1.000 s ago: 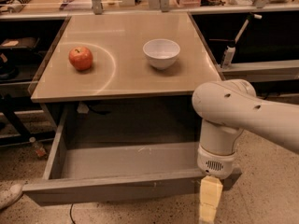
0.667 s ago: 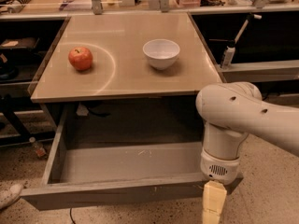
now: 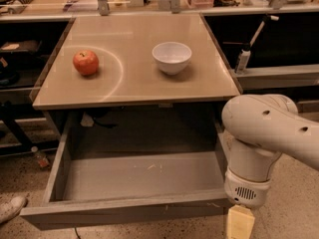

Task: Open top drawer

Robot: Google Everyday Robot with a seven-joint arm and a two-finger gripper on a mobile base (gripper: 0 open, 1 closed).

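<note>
The top drawer stands pulled far out from under the tan table top. Its grey front faces me along the bottom of the camera view. Its shallow grey tray shows inside with nothing in it. My gripper is at the bottom right, just past the right end of the drawer front, and is partly cut off by the frame edge. The thick white arm above it hides the drawer's right front corner.
A red apple and a white bowl sit on the table top. A spray bottle stands on the right shelf. A small bottle and a shoe lie on the floor at the left.
The drawer has slid a little further out toward me. My gripper and wrist have moved toward me and to the right with it.
</note>
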